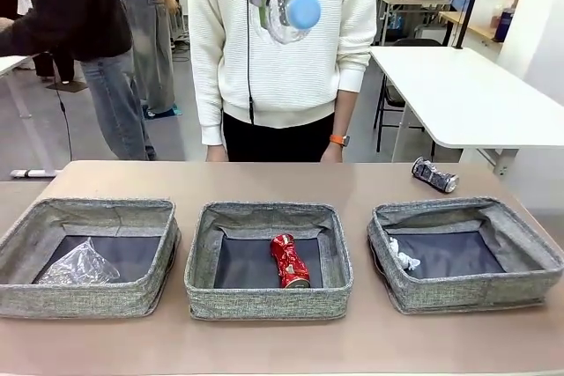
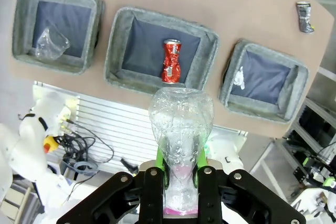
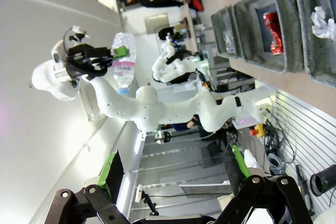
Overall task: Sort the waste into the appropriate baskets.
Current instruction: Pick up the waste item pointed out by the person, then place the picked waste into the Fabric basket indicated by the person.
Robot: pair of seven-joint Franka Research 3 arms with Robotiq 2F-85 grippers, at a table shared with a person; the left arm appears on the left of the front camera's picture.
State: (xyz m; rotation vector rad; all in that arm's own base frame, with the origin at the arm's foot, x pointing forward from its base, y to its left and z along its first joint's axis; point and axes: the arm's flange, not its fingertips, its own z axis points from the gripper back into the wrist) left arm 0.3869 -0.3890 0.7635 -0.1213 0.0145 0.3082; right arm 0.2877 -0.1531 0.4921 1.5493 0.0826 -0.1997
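My left gripper (image 2: 181,157) is clamped around the body of the clear bottle (image 2: 181,111), holding it high over the table (image 1: 291,180), roughly above the middle basket (image 1: 264,211). I judge that height keeps it free of the basket walls while I pick a destination. My right gripper (image 3: 174,171) hangs with jaws wide apart, holding nothing. I count three baskets, each with one item: the plastic cup (image 1: 79,263) in the left basket (image 1: 88,209), the red can (image 1: 289,260) in the middle one, the paper ball (image 1: 404,257) in the right basket (image 1: 458,207). So the sorting looks to go by material, and the bottle probably belongs with the cup. There are two cans in all: the dark-silver can (image 1: 434,174) lies on the table beyond the right basket, likely due for the middle one. One bottle, one cup, one paper ball
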